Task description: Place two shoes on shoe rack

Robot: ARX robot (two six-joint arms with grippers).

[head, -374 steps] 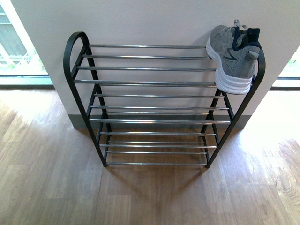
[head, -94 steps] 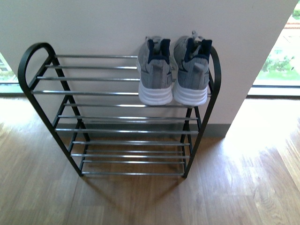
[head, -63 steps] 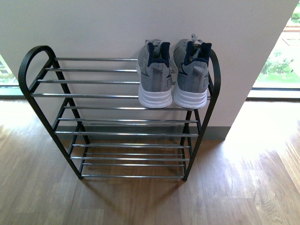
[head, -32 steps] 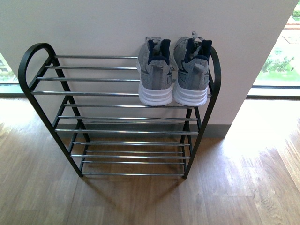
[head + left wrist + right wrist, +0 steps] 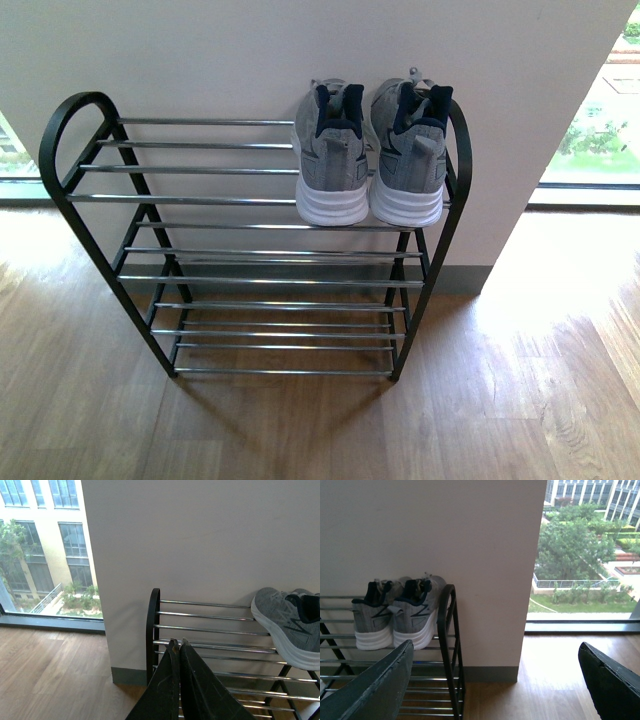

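Two grey knit sneakers with white soles and navy lining stand side by side, heels toward me, on the top tier of the black shoe rack at its right end: the left shoe and the right shoe. Both show in the right wrist view; one shows in the left wrist view. Neither arm is in the front view. My left gripper is shut and empty, in front of the rack's left end. My right gripper is open and empty, off the rack's right side.
The rack stands against a white wall pillar on a wooden floor. Floor-length windows flank the pillar on the left and on the right. The rack's lower chrome tiers hold nothing.
About six seconds ago one shoe lay tilted at the rack's right end; now both stand side by side there. Over the last second the view only shifted slightly; the shoes have not moved.
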